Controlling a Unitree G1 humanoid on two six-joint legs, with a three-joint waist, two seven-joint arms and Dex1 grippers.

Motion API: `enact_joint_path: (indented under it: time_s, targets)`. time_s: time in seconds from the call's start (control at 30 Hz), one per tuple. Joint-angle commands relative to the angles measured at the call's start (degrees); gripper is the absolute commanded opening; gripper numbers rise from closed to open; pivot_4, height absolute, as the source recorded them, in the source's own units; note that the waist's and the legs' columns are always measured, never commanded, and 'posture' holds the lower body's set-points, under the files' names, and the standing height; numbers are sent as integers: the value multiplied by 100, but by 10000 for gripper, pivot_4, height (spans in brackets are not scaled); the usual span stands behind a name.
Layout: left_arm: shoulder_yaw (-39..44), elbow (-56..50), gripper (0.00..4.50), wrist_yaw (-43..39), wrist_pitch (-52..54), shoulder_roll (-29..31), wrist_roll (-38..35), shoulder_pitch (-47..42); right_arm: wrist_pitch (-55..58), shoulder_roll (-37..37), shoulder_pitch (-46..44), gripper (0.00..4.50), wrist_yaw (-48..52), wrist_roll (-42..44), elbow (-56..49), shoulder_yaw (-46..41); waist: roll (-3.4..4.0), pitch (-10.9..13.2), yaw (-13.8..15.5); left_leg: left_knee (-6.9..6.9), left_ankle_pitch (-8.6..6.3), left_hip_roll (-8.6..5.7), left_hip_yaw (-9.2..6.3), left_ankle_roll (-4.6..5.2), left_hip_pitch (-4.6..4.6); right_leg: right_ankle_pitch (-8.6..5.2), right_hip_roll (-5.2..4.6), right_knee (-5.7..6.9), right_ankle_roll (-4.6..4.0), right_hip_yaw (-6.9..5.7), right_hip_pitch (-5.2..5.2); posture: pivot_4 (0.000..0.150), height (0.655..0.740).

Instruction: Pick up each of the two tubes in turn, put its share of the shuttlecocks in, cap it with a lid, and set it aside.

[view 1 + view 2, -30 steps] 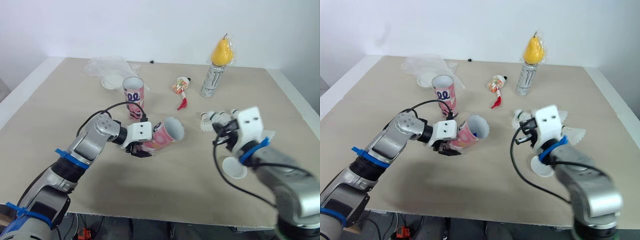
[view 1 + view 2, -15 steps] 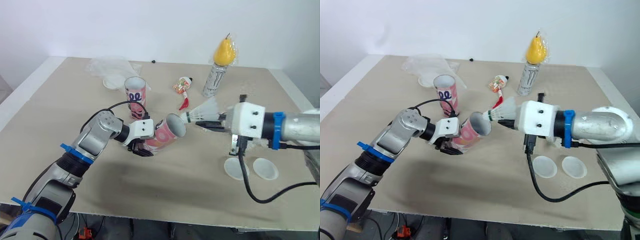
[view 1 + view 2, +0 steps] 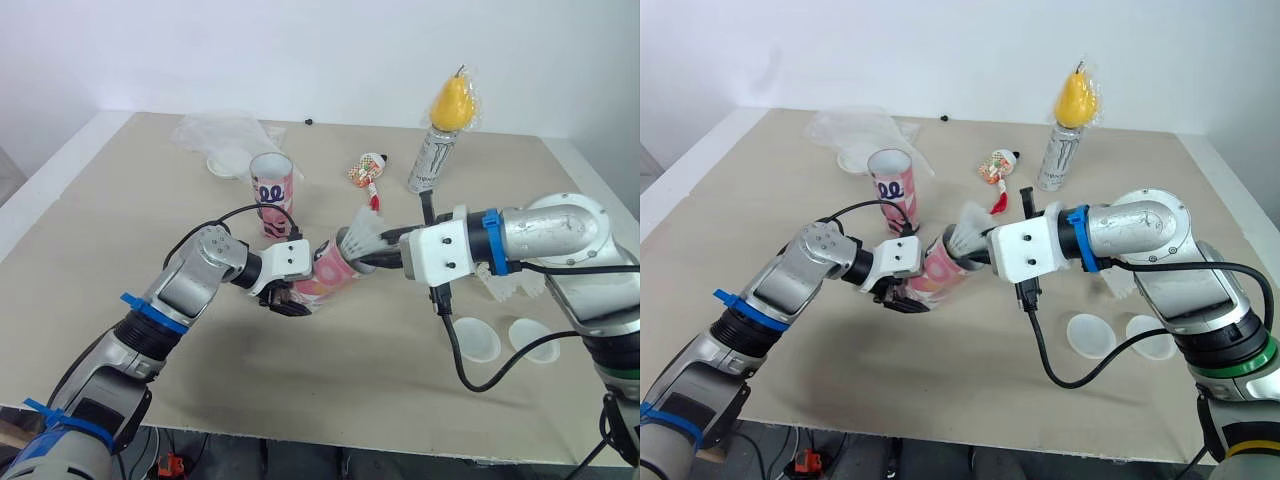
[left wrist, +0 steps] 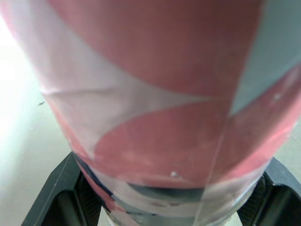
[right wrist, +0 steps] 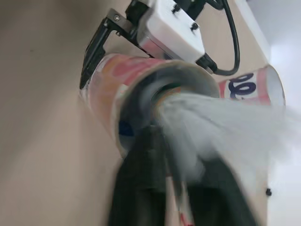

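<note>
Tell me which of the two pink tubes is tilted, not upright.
The tube in the left hand: it leans, open mouth toward the shuttlecock held by the right hand. The other tube stands upright on the table behind it.

Held tube (image 3: 325,270): pink and white, tipped with its open mouth raised toward the right, left gripper (image 3: 287,300) clamped round its lower end.
Shuttlecock (image 3: 360,237): white feathers fanned out, nose right in that mouth, pinched by the right gripper (image 3: 385,258).
Second tube (image 3: 270,192): same pattern, upright, open, just behind.
Lids (image 3: 477,339): two white discs, flat, side by side, well right of both tubes.
</note>
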Motion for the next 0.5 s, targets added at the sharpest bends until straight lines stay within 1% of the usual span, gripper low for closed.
enact_joint_path:
  time_s: [0.03,0.07,0.1,0.13,0.17,0.23,0.3,0.4,0.5]
  targets:
    - [-31,-128,30421,10,59,35,-59,58,-90,-27,-182,28945,198,137,-66,-236,0,0,0,0,0,0,0,0,0,0,0,1,0,0,0,1500,7400]
    - [-31,-120,30421,15,60,39,-60,58,198,14,-180,34498,184,426,-140,-383,0,0,0,0,0,1,-3,0,0,0,1,2,-1,-2,0,1500,7400]
    - [-32,-117,30421,19,60,43,-61,60,419,49,-176,38336,171,634,-196,-490,0,0,1,0,0,1,-4,0,0,-1,2,2,-1,-3,0,1500,7400]
    - [-34,-109,30421,21,52,50,-61,61,776,91,-186,43511,94,918,-263,-653,0,0,0,0,0,1,-4,0,0,0,1,2,-2,-3,2,1500,7400]
    - [-37,-98,30421,24,46,56,-61,62,1194,120,-182,44330,-31,1215,-307,-859,0,0,0,0,0,1,-3,0,0,1,1,2,-3,-2,2,1500,7400]
    - [-39,-83,30421,27,34,72,-68,63,1824,118,-124,44330,-291,1551,-297,-1227,0,1,1,0,0,2,-6,0,0,19,1,4,-32,-2,2,1500,7400]
    - [-48,-55,30421,28,15,86,-66,62,2449,140,101,44330,-689,1863,-201,-1731,-1,1,5,1,0,2,-7,0,0,19,1,6,-34,-4,2,1500,7400]
    - [-65,-30,30421,17,-13,116,-64,59,3612,487,538,44330,-1680,2438,-180,-2531,-4,1,6,1,0,2,-10,0,0,19,1,4,-34,-6,8,1500,7400]
    - [-65,-32,30421,-1,-20,139,-75,52,4459,1107,1169,44330,-2929,2466,-385,-2997,-3,0,6,1,1,2,-15,0,1,21,5,11,-36,-9,6,1500,7400]
